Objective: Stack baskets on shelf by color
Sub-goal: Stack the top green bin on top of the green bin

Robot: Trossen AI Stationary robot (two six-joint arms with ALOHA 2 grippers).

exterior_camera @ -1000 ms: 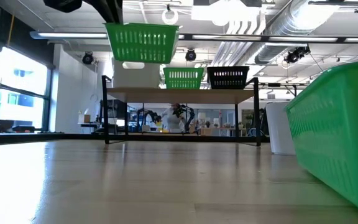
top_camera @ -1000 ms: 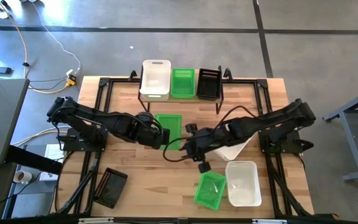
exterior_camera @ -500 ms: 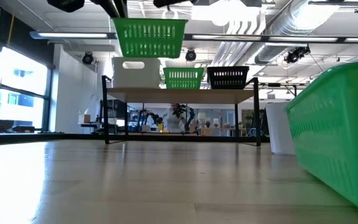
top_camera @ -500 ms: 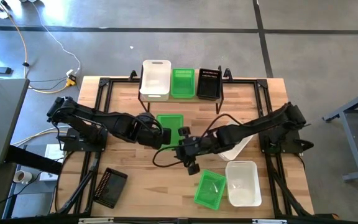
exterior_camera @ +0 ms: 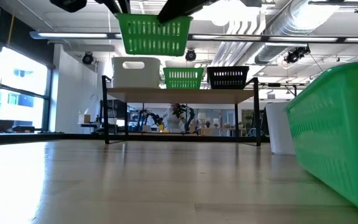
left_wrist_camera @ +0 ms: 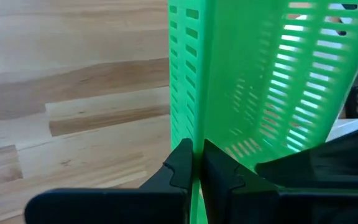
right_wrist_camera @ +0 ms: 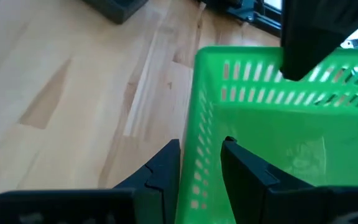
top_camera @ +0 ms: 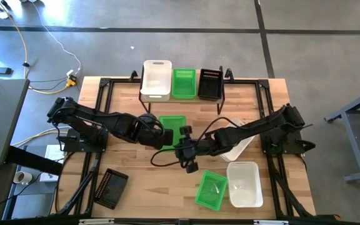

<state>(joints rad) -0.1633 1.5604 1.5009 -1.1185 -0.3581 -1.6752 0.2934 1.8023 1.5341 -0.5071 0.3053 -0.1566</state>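
The light is bright and even, and it comes from above. In the low view, long ceiling lamps (exterior_camera: 166, 36) glow white and wash out the top of the room. A big window (exterior_camera: 18, 81) at the side shines too. The table (exterior_camera: 135, 186) has a soft shine, and shadows on it are faint. The nearest green basket (exterior_camera: 337, 140) is huge and fuzzy. In both wrist views the dark fingers (left_wrist_camera: 180, 163) look blurry, and the held green basket (right_wrist_camera: 272, 149) looks soft.
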